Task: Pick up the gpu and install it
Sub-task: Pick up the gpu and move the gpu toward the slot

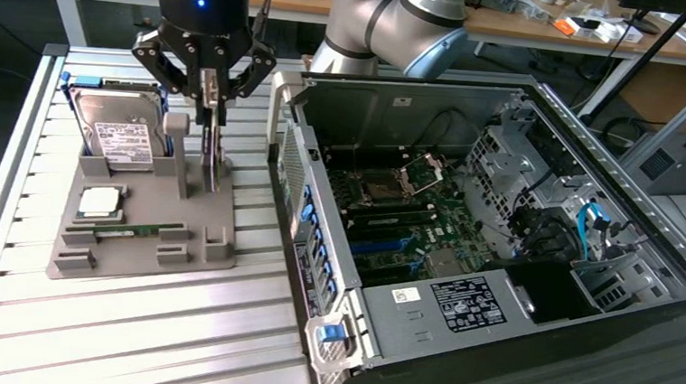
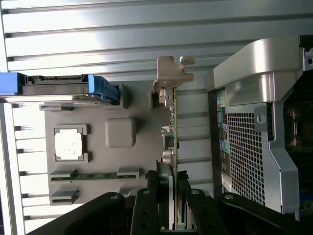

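The gpu [image 1: 211,166] stands on edge in a slot of the grey holder [image 1: 212,248], to the exterior view's left of the open computer case [image 1: 431,320]. My gripper [image 1: 212,115] hangs straight over it, its black fingers closed against both faces of the card's upper part. In the wrist view the gpu [image 2: 170,137] runs edge-on away from my gripper [image 2: 167,181], with its silver end bracket [image 2: 174,73] at the far end. The card's lower edge still looks seated in the holder.
The holder also carries a silver hard drive [image 1: 123,136] in a blue caddy, a CPU [image 1: 100,200] and a RAM stick [image 1: 135,230]. The case's motherboard [image 1: 402,216] lies exposed. The case wall [image 2: 254,117] stands close beside the gpu on the slatted table [image 1: 128,331].
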### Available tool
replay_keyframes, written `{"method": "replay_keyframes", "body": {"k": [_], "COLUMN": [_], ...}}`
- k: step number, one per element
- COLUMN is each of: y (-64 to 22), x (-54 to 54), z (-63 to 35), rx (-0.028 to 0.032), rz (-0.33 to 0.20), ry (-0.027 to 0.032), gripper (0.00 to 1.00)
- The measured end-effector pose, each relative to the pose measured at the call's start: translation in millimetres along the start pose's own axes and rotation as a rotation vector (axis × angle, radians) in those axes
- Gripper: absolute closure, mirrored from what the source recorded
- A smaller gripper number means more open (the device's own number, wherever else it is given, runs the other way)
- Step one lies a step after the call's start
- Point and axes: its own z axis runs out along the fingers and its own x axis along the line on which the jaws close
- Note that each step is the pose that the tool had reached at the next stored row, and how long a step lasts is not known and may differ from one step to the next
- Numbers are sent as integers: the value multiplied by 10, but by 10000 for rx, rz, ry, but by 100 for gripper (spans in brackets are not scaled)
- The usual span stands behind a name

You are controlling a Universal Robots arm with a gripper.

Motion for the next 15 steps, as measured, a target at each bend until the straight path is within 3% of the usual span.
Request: {"method": "replay_keyframes", "body": {"k": [15], "y": [2], "x": [-1], "z": [-61], "rx": [-15], "rz": [0], "ry": [3], "gripper": [73]}}
